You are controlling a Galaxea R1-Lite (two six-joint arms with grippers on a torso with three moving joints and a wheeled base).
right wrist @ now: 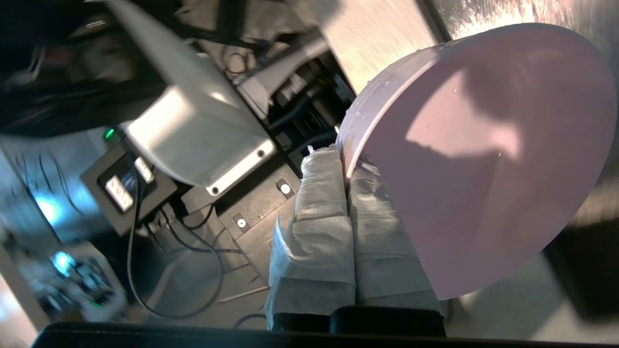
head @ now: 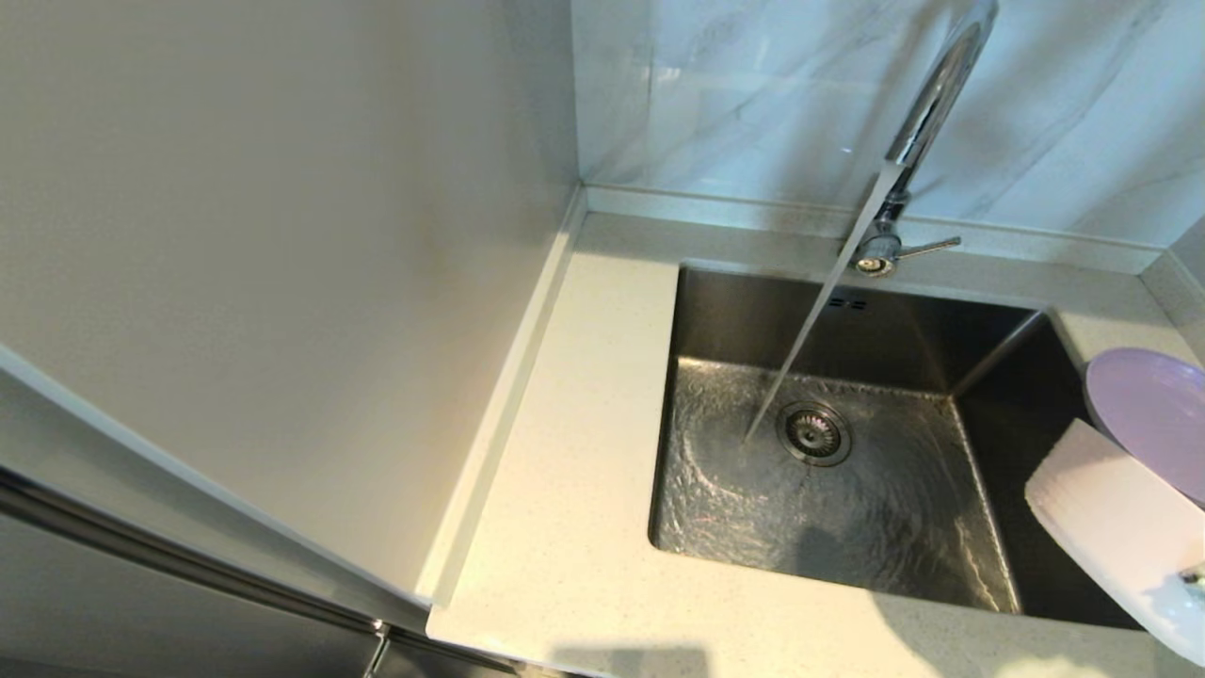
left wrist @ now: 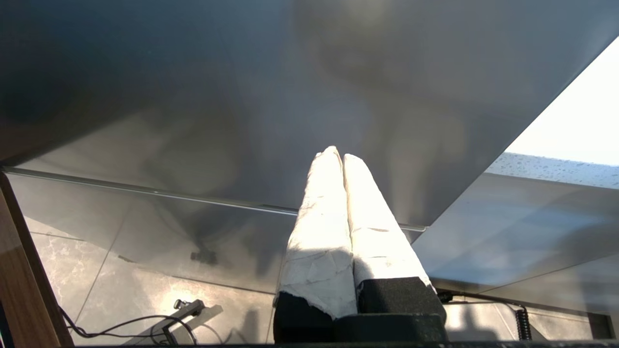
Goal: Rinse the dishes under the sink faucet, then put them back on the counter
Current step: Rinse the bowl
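A lilac plate (head: 1153,414) is held on edge over the right end of the sink (head: 734,320), well to the right of the water stream (head: 810,330). My right gripper (head: 1083,471) is shut on its rim. The right wrist view shows the plate (right wrist: 483,159) with droplets on it and its rim pinched between the wrapped fingertips of the right gripper (right wrist: 346,166). Water runs from the chrome faucet (head: 927,104) and lands just left of the drain (head: 813,433). My left gripper (left wrist: 337,154) is shut on nothing, parked low beside a steel panel.
The cream counter (head: 574,452) surrounds the sink, widest on the left. A tall cream side panel (head: 282,235) bounds it on the left and a marble-tiled wall (head: 753,94) stands behind. The faucet's lever (head: 927,248) points right.
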